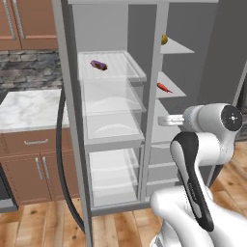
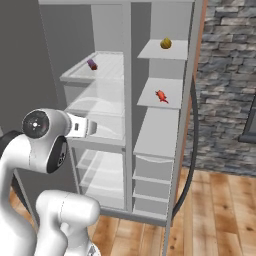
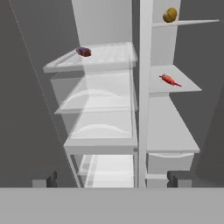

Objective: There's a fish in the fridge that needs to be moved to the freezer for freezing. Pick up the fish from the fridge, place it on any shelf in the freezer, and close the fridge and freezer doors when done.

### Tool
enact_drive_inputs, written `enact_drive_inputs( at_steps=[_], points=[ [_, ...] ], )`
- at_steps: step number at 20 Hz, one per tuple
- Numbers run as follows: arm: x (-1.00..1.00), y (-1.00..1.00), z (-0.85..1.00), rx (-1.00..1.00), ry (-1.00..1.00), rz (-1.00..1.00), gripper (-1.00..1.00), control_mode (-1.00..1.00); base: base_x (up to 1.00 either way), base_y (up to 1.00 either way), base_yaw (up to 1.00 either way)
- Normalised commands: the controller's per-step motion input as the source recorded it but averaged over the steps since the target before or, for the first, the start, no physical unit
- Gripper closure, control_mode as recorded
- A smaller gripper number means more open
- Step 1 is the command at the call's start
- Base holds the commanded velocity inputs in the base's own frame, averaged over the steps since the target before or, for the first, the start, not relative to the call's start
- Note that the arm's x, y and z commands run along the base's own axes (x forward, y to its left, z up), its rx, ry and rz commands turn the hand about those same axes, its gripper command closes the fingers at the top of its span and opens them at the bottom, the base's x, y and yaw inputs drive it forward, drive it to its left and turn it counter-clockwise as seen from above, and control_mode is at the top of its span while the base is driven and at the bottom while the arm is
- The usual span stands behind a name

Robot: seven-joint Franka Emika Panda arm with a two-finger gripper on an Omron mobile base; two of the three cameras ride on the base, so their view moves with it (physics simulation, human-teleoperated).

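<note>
Left base view adds a marble counter (image 1: pixel 29 108) left of the unit. Purple cylinder (image 3: pixel 83 51) on the clear shelf, fish (image 3: pixel 169 79) on the narrow section's solid shelf. My arm's level, gripper (image 3: pixel 111 179) fingers apart, empty

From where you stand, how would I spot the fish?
Find the tall grey unit's narrower section with solid shelves. On its second shelf from the top lies the fish: slim, red-orange and pointed, unlike the round yellow ball one shelf above.
</note>
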Motion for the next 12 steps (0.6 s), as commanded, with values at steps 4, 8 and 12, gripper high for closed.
enact_drive_inputs(
  at_steps=[4, 8, 12],
  points=[
    [-0.43, 0.16, 0.00, 0.00, -0.05, 0.00, -1.00, -1.00, 0.00, 0.00, 0.00],
    [-0.85, 0.62, 0.00, 0.00, -0.12, 0.00, -1.00, -1.00, 0.00, 0.00, 0.00],
    [-0.82, 0.83, 0.00, 0.00, -0.13, 0.00, -1.00, -1.00, 0.00, 0.00, 0.00]
  ],
)
